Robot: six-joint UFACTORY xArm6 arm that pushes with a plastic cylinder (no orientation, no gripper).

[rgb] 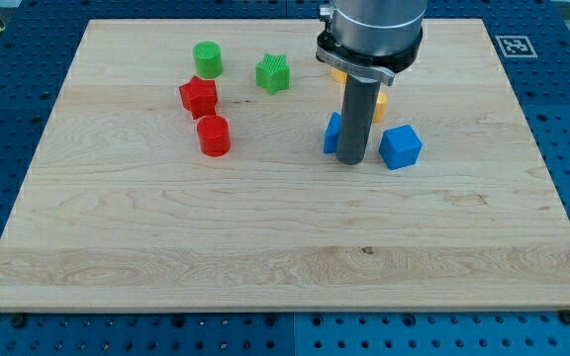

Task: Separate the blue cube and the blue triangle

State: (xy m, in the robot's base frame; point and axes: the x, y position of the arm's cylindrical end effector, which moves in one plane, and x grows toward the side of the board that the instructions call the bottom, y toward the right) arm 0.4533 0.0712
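The blue cube lies right of centre on the wooden board. The blue triangle lies to its left, mostly hidden behind my rod. My tip stands between the two, touching or nearly touching the triangle's right side, with a small gap to the cube.
A green cylinder, a green star-like block, a red star-like block and a red cylinder lie at the upper left. Two orange-yellow blocks peek out behind the arm near the view's top.
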